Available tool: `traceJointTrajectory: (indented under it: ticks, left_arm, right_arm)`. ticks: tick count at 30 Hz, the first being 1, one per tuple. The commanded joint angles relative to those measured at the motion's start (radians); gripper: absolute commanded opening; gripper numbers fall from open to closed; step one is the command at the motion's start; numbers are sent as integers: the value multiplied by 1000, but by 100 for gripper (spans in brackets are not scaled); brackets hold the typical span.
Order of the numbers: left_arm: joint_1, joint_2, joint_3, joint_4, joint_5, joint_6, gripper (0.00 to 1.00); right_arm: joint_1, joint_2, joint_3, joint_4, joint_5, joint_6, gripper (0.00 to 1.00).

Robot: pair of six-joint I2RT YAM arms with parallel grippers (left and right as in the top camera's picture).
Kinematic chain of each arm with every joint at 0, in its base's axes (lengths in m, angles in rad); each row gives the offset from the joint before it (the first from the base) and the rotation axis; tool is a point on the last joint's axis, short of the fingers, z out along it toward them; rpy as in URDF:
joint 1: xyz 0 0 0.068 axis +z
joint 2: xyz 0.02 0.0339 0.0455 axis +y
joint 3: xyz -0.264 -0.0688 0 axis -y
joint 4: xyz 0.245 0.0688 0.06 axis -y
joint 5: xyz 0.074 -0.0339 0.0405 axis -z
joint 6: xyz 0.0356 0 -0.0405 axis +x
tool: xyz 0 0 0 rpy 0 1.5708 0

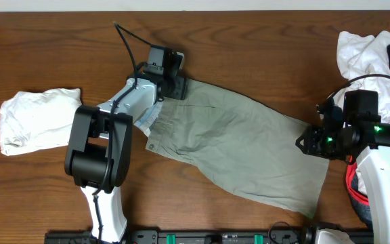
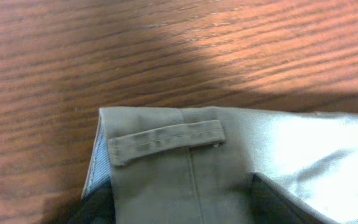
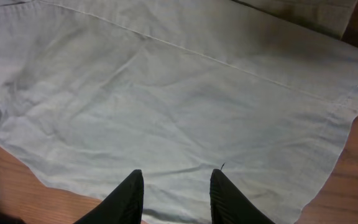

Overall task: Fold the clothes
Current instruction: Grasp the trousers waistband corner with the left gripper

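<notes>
Khaki shorts [image 1: 235, 146] spread on table [image 1: 46, 41], fingers [image 3: 126, 196] at both ends

khaki-beige shorts [image 1: 235, 146] with pale blue lining [image 2: 98, 165] — white garment [image 1: 36, 118] on brown wood-grain table [image 1: 46, 41].

Dark brown wood-grain table [image 1: 249, 27] seen filling part of view. Thin pale strip [image 1: 283, 5] glimpsed beyond far edge, nature not determined. Bright light patch [image 2: 278, 56] cast across grain, bordered by soft shadow.
</notes>
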Motion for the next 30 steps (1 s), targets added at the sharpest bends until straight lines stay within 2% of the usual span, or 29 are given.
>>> traceJointTrajectory:
  ticks: [1, 2, 3, 9, 14, 17, 19, 21, 22, 23, 30]
  left_arm:
    - [-13, 9, 14, 0, -3, 11, 24]
    - [-14, 5, 14, -3, -3, 11, 10]
    - [-16, -3, 14, -9, 1, 10, 6]
    - [-8, -113, 14, -80, 0, 8, 6]
    - [7, -316, 14, -232, 0, -70, 6]
    - [7, -432, 14, -362, -2, -69, 6]
    - [7, -491, 14, -449, -18, -69, 6]
    - [7, -536, 14, -516, -53, -69, 6]
    - [7, -558, 14, -549, -79, -69, 6]
    - [7, -572, 14, -572, -95, -69, 6]
    - [7, -638, 13, -679, -139, -69, 6]
  right_arm:
    - [8, 1, -6, -2, 6, 9, 34]
    - [8, 1, -6, -2, 6, 9, 34]
    - [8, 1, -6, -1, 7, 9, 33]
    - [8, 1, -6, 13, 8, 8, 34]
    - [8, 1, -6, 28, 95, 26, 34]
    - [8, 1, -6, 23, 151, 66, 35]
    - [8, 1, -6, 22, 176, 97, 41]
    - [7, 4, -8, 30, 191, 103, 54]
    - [5, 11, -8, 37, 204, 103, 64]
    - [3, 19, -8, 41, 214, 102, 68]
    - [-11, 175, -10, 84, 234, 102, 71]
